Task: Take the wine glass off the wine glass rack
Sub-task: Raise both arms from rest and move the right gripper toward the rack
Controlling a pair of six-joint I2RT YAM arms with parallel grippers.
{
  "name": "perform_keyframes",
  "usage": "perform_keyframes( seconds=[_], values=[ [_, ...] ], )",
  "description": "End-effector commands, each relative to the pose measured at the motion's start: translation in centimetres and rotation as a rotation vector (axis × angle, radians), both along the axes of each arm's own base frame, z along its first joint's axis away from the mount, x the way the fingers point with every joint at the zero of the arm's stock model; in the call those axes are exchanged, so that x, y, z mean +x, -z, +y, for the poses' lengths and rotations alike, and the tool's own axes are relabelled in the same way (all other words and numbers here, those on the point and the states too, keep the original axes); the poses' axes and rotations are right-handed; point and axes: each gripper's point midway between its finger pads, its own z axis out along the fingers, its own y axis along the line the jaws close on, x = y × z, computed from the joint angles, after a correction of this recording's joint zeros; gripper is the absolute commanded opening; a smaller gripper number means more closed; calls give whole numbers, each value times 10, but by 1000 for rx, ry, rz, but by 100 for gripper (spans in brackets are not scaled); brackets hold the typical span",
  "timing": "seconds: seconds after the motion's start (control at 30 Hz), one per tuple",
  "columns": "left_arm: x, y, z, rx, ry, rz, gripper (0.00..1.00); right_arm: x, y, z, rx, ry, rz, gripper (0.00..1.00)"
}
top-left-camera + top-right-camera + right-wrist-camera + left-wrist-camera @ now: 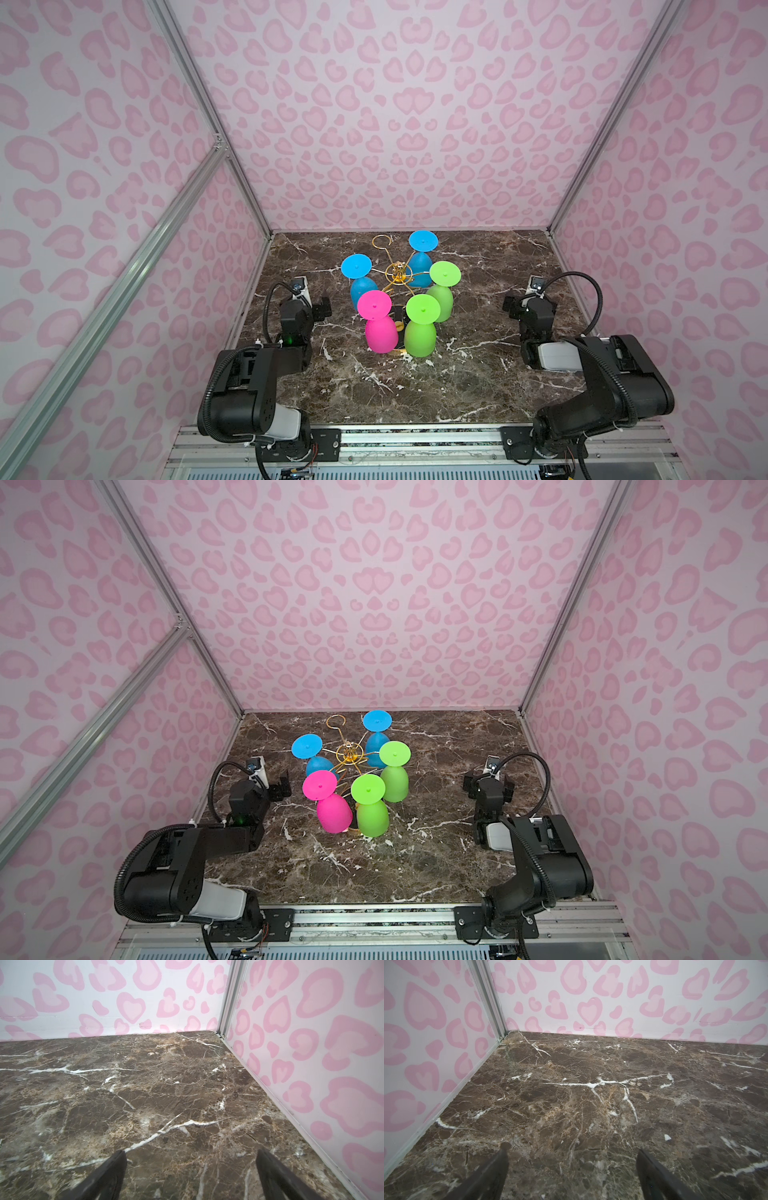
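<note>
The gold wire wine glass rack point(398, 274) point(350, 752) stands mid-table in both top views. Several plastic wine glasses hang from it upside down: a pink one point(380, 328) and a green one point(420, 332) at the front, a second green one point(441, 299) on the right, and blue ones at the left point(361, 286) and back point(422, 266). One hook point(382, 242) at the back left is bare. My left gripper point(311, 302) point(573, 1149) is open, left of the rack and apart from it. My right gripper point(528, 302) point(191, 1152) is open, well to the right. Both wrist views show only marble between the fingers.
The brown marble tabletop point(415, 386) is boxed in by pink-patterned walls point(395, 124) on three sides, with aluminium posts point(488, 997) point(230, 995) in the back corners. Each arm's base sits on the front rail point(415, 440).
</note>
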Motion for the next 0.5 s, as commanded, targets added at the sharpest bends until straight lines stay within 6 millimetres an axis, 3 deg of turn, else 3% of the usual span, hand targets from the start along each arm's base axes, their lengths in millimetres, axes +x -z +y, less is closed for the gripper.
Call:
perform_keyframes(
  seconds=[0.0, 0.07, 0.2, 0.33, 0.47],
  values=[
    [3, -19, 20, -12, -123, -12, 97, 2, -22, -2, -31, 42, -19, 99],
    [-4, -34, 44, -26, -283, -2, 97, 5, -51, -2, -31, 105, 20, 99],
    [-20, -60, 60, -86, -395, -11, 97, 4, -102, 3, 320, 167, 11, 99],
    [-33, -91, 58, -181, -385, -59, 97, 3, -130, 49, 662, -145, -54, 99],
    [-58, -133, 69, -293, -416, -231, 97, -9, -170, 84, 870, -368, -146, 83]
  ],
)
